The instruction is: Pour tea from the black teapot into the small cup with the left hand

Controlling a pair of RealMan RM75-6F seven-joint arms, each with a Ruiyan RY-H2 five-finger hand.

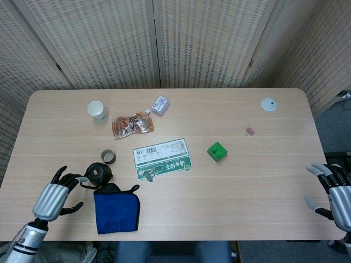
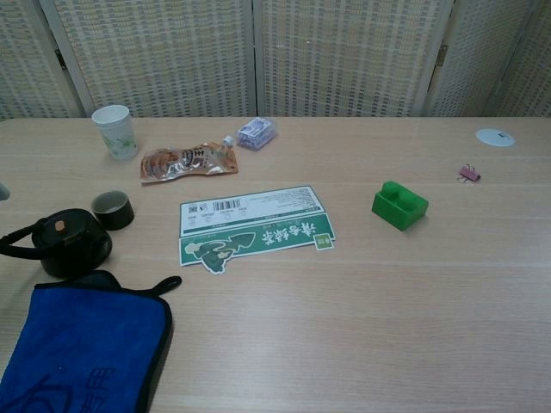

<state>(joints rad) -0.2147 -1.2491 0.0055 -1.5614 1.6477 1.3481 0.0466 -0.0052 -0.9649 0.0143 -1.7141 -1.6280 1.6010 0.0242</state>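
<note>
Black teapot (image 1: 99, 174) is seen standing upright on the wooden table (image 1: 230, 109), toward the near left part of it, with its lid on and its loop handle turned toward the left edge. Just beyond it the small cup (image 1: 108, 156), dark and low, is set close beside the pot; whether the two touch cannot be told. A blue cloth (image 1: 115, 208) with black edging is laid flat at the near side of the teapot, its upper border just beside the pot's base.

The left hand (image 1: 54, 195) is seen at the near left, over the table and left of the teapot, with its fingers apart and curved toward the handle; nothing is grasped in it, and whether the fingertips reach the handle cannot be told. The right hand (image 1: 338, 193) is seen at the far right, by the table's near right corner, its fingers spread and nothing held.

Farther back on the left a white paper cup (image 1: 97, 110) is placed upright, with a crumpled orange pouch (image 1: 131, 125) near it and a small purple packet (image 1: 160, 104) beyond that. A green and white printed card (image 1: 163, 159) is laid flat near the middle, and a green block (image 1: 218, 151) is set to its right. A pink clip (image 1: 249, 131) and a white round lid (image 1: 269, 104) are seen well apart toward the far right.
</note>
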